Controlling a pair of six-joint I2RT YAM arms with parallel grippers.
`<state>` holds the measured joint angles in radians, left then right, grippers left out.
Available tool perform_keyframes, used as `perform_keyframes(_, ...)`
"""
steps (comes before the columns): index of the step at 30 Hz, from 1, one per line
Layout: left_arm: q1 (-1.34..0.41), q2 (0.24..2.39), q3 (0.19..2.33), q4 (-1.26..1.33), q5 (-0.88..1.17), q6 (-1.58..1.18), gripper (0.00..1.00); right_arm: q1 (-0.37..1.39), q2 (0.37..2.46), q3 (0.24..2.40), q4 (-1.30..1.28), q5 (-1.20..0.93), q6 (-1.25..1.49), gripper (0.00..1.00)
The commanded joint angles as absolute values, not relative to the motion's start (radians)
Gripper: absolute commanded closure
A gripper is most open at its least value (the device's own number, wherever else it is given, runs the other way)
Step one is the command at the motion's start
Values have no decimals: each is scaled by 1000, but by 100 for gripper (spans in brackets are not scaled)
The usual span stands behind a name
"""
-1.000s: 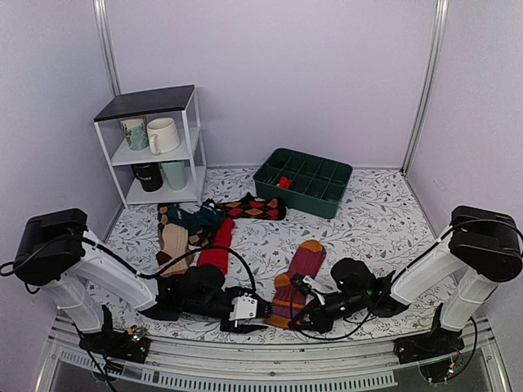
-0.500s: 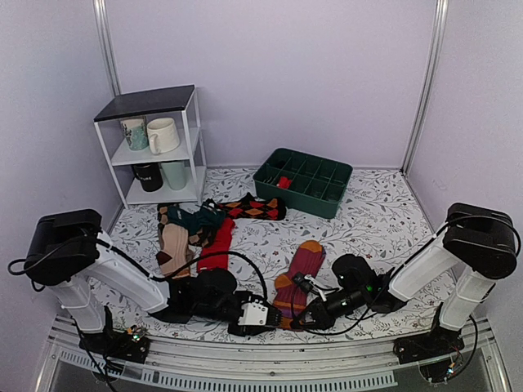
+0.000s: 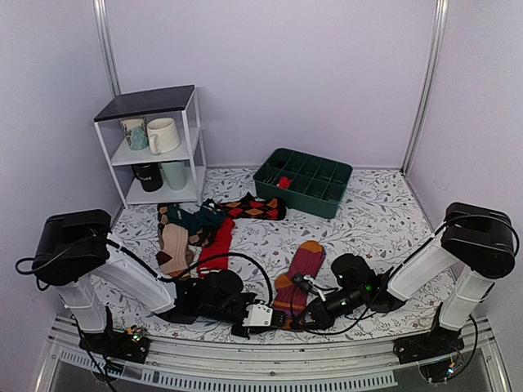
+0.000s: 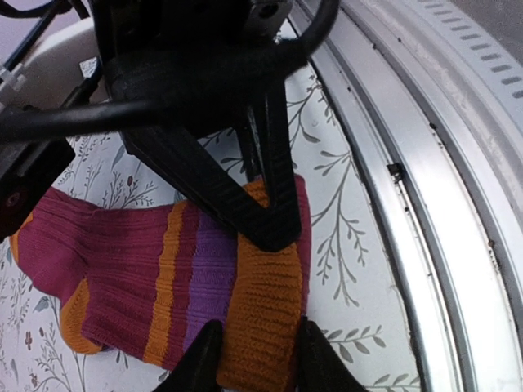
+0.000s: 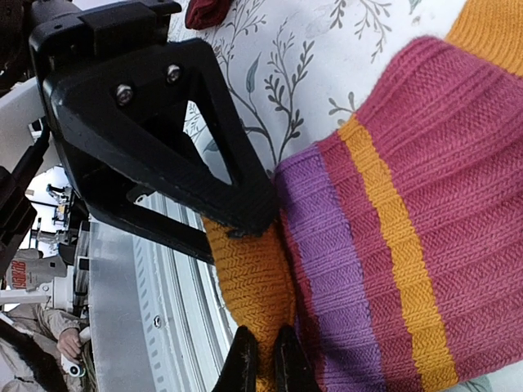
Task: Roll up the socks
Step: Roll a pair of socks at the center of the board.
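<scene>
Socks, the maroon pair [image 3: 299,273], lie flat at the desk's [image 3: 384,220] near edge, ready to roll from the orange cuff [image 4: 261,318]: your right fingers [image 5: 243,363] pinch its edge, while your left fingers [image 4: 200,366] straddle it, touching both sides, grip uncertain

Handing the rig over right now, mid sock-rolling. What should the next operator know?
Right gripper: shut on the maroon sock's orange cuff.
Left gripper: fingers either side of the same cuff; firm grip unclear.
Maroon sock lies flat at the near edge; other socks heaped by the shelf.
Done: cuff reached, no roll started.
Left: roll this sock, then the others.
</scene>
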<state>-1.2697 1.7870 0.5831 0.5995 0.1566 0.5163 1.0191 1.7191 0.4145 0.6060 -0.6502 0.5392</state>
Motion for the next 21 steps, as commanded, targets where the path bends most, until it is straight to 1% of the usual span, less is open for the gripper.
perform_keyframes(1, -1281, 1799, 598, 585, 178, 505, 76, 1023, 1784, 390, 428, -634, 549, 100)
perform_keyframes(3, -1281, 1803, 602, 576, 182, 502, 88, 1022, 1784, 392, 427, -633, 549, 100)
perform_keyframes(4, -1280, 1806, 603, 574, 186, 498, 96, 1022, 1785, 393, 428, -632, 550, 100)
perform_keyframes(5, -1281, 1808, 604, 570, 188, 491, 100, 1021, 1783, 395, 424, -632, 551, 100)
perform_keyframes(10, -1277, 1807, 623, 508, 212, 391, 100, 1021, 1744, 416, 397, -603, 545, 90)
perform_keyframes(12, -1276, 1815, 635, 465, 226, 328, 100, 1021, 1683, 428, 373, -556, 526, 84)
perform_keyframes(14, -1274, 1829, 656, 403, 242, 273, 100, 1021, 1601, 428, 359, -481, 476, 81)
perform_keyframes(17, -1259, 1860, 707, 263, 291, 210, 100, 1053, 1452, 372, 393, -305, 381, 78)
perform_keyframes(21, -1217, 1929, 774, 107, 399, 165, 100, 1156, 1310, 248, 585, -50, 117, 71)
